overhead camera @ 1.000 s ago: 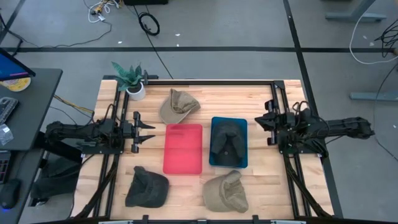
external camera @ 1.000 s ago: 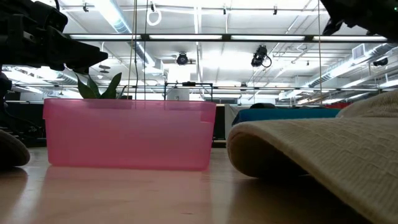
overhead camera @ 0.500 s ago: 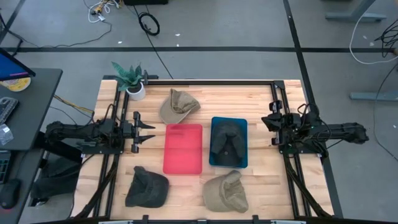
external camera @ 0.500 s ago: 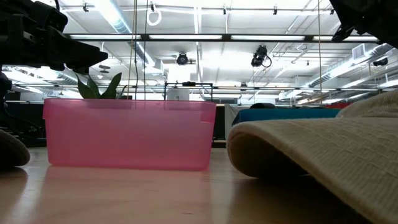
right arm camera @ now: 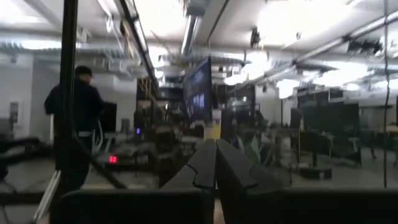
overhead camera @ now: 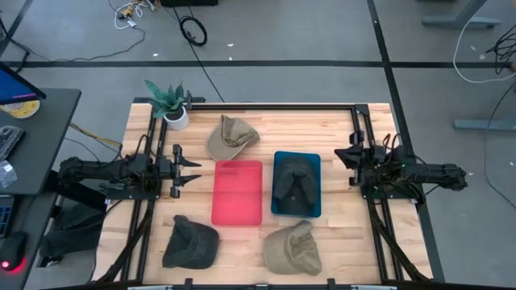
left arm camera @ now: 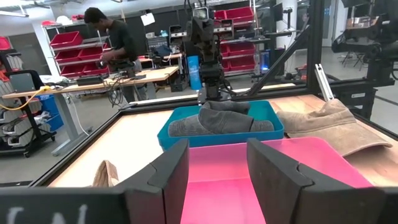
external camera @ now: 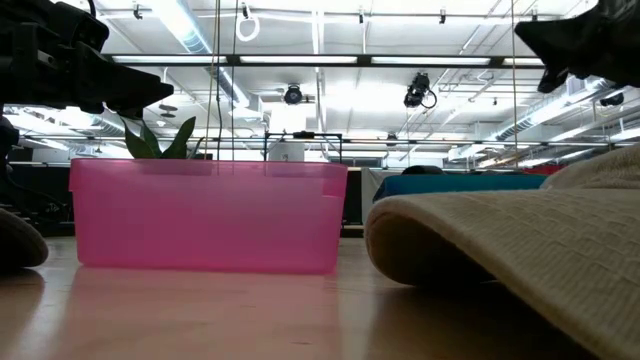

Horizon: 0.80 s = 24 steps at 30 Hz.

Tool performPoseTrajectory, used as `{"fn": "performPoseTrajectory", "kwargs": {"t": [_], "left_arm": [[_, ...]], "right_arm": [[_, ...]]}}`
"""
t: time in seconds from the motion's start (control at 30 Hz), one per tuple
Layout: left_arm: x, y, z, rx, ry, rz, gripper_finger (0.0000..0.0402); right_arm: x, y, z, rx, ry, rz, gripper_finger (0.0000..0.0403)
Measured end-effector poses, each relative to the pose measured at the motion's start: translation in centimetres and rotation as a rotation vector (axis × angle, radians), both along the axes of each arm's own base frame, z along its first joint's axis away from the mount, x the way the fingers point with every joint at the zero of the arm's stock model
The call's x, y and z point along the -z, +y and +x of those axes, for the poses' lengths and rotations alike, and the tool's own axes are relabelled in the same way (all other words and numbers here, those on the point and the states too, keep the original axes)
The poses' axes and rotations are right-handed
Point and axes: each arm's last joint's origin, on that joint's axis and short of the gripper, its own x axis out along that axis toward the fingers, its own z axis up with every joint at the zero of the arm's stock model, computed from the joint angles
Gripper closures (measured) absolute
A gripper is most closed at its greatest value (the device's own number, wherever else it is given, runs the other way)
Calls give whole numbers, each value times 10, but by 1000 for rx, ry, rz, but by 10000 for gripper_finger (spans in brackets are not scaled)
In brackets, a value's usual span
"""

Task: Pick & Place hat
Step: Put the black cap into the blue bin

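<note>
Several hats lie on the table: a tan hat (overhead camera: 232, 137) at the far side, a dark hat (overhead camera: 294, 184) inside the blue bin (overhead camera: 278, 161), a dark hat (overhead camera: 191, 242) near left, and a tan hat (overhead camera: 293, 248) near the front edge. The pink bin (overhead camera: 238, 192) stands beside the blue one. My left gripper (overhead camera: 193, 171) hovers open, left of the pink bin (left arm camera: 217, 205) and pointing at it. My right gripper (overhead camera: 337, 156) hangs shut, right of the blue bin, with its fingers (right arm camera: 205, 163) together and holding nothing.
A potted plant (overhead camera: 169, 101) stands at the table's far left corner. Black rails (overhead camera: 274, 105) frame the table. In the low view the near tan hat (external camera: 520, 250) fills the right foreground. A person (left arm camera: 115, 43) works at a bench beyond the table.
My right arm has stayed at about the same spot right of the blue bin. Its gripper has sunk a little lower in the low view. The hats and bins have stayed in place.
</note>
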Motion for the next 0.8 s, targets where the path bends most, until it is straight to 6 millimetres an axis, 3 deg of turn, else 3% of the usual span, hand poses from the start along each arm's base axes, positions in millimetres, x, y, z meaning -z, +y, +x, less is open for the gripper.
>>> {"fn": "performPoseTrajectory", "kwargs": {"t": [0.47, 0.8], "left_arm": [[0, 0, 0, 0, 1, 0, 236], [-2, 0, 0, -1, -20, -2, 236]], "right_arm": [[22, 1, 6, -32, 237, -27, 388], [34, -1, 8, 38, 378, -102, 388]]}}
